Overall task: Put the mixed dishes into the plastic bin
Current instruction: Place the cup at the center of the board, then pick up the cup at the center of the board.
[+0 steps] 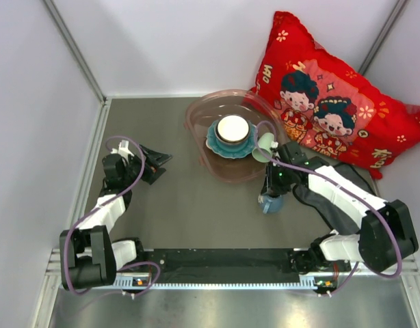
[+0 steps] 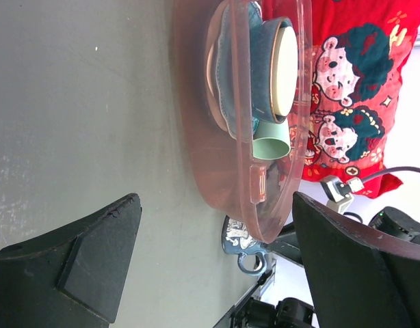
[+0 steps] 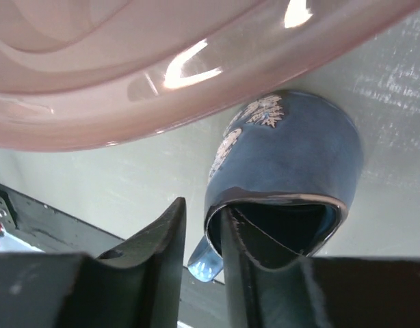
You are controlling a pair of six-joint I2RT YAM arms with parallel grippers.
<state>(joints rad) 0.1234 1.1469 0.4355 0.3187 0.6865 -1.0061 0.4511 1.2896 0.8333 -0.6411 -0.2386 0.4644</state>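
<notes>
Dishes sit in the plastic bin [image 1: 227,175] at the far middle: teal plate [image 1: 215,145], blue bowl [image 2: 265,68], white bowl [image 1: 232,128], green cup [image 1: 263,148]. One small blue mug [image 3: 292,150] is left outside, just near the bin. My right gripper [image 3: 202,232] straddles its wall without gripping it, one finger inside. My left gripper [image 1: 150,164] is open, holding nothing.

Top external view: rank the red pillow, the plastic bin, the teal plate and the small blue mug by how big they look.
Largest to smallest:
1. red pillow
2. plastic bin
3. teal plate, partly covered by stacked dishes
4. small blue mug, clearly the smallest
No ties; the gaps are plain.
</notes>
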